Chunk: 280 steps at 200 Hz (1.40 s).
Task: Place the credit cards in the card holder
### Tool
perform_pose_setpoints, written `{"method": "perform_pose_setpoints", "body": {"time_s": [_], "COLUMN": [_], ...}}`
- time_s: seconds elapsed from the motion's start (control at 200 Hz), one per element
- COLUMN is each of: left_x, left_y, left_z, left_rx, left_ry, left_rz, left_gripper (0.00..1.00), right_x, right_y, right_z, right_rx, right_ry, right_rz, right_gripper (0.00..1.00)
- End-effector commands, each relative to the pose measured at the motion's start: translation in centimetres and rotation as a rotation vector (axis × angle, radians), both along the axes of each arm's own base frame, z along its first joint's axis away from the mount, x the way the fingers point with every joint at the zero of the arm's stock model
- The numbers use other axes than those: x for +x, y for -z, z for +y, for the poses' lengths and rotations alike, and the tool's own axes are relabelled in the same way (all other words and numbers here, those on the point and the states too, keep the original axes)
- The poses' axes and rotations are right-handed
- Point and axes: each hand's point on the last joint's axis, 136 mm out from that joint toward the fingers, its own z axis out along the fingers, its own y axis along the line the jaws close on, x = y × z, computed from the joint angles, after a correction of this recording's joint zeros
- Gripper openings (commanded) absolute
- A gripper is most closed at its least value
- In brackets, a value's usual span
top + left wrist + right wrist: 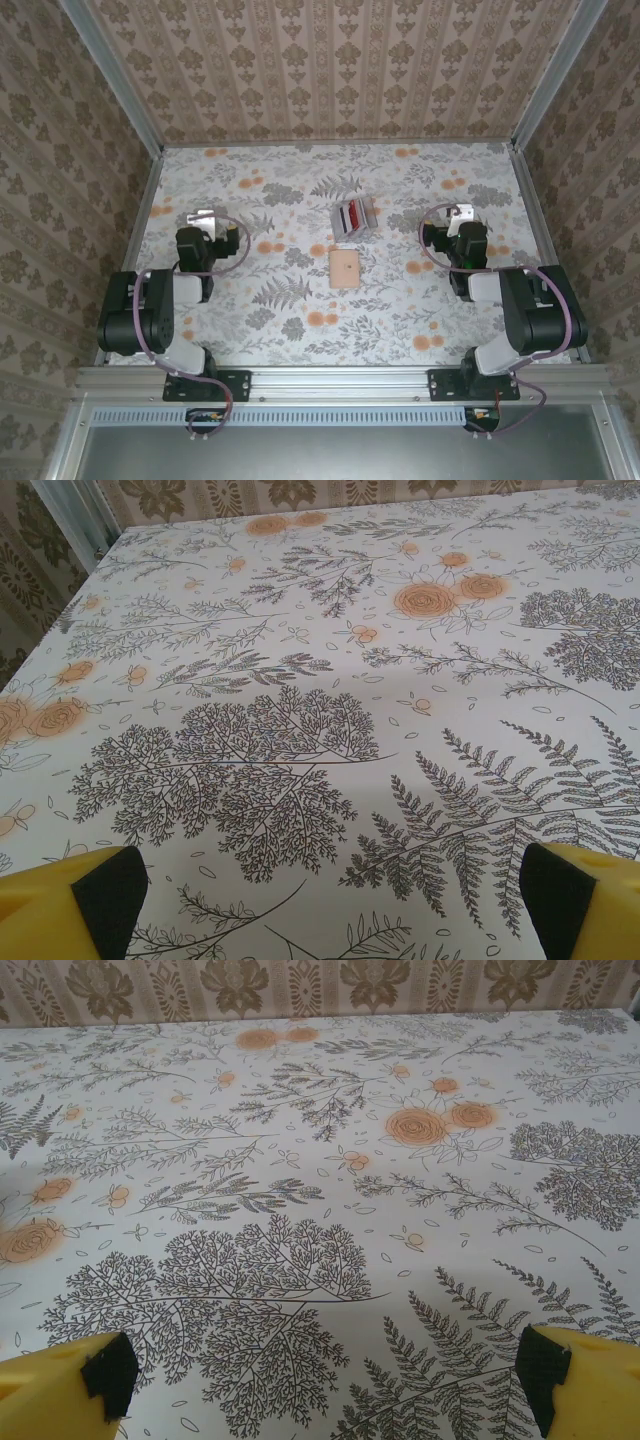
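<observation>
The credit cards, a small fanned bunch in red, white and dark tones, lie in the middle of the floral table. Just in front of them lies the card holder, a tan rectangular wallet, closed and flat. My left gripper rests far to the left of both, open, with yellow fingertips wide apart over bare tablecloth. Far to the right of the cards, my right gripper is open too, its fingers spread with nothing between them.
The table is boxed in by patterned walls at the back and both sides, with metal rails along the near edge. Free cloth lies between each gripper and the central objects.
</observation>
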Motion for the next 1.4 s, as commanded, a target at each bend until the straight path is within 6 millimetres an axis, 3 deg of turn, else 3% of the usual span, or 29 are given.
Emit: {"method": "perform_pose_setpoints", "body": {"time_s": [0.0, 0.685, 0.775, 0.885, 0.985, 1.07, 1.145, 1.395], "left_x": [0.7, 0.7, 0.8, 0.4, -0.2, -1.3, -1.5, -3.0], "left_y": [-0.9, -1.0, -1.7, -3.2, -5.9, -7.1, -7.8, -8.2], "left_z": [-0.2, -0.1, 0.8, 1.9, 3.1, 3.6, 2.3, -5.9], "left_rx": [0.009, 0.006, 0.009, -0.002, -0.063, -0.163, -0.27, -0.489], "left_ry": [0.018, 0.013, -0.042, -0.116, -0.216, -0.283, -0.241, 0.036], "left_rz": [-0.027, -0.03, -0.03, 0.046, 0.106, 0.182, 0.226, 0.331], "left_gripper": [1.0, 1.0, 1.0, 1.0, 1.0, 1.0, 1.0, 1.0], "right_x": [0.5, 0.5, 0.4, -0.1, -1.2, -2.0, -2.4, -4.2], "right_y": [-0.7, -0.6, -0.8, -2.8, -5.3, -6.3, -6.8, -6.8], "right_z": [0.4, 0.3, 0.3, 0.3, -0.4, 0.6, 2.0, 8.0], "right_rx": [0.005, 0.005, 0.005, -0.008, 0.07, 0.137, 0.229, 0.419], "right_ry": [-0.02, -0.019, -0.018, -0.008, 0.06, 0.029, -0.009, -0.177], "right_rz": [-0.016, -0.015, -0.021, -0.031, 0.055, 0.125, 0.166, 0.366], "right_gripper": [1.0, 1.0, 1.0, 1.0, 1.0, 1.0, 1.0, 0.96]}}
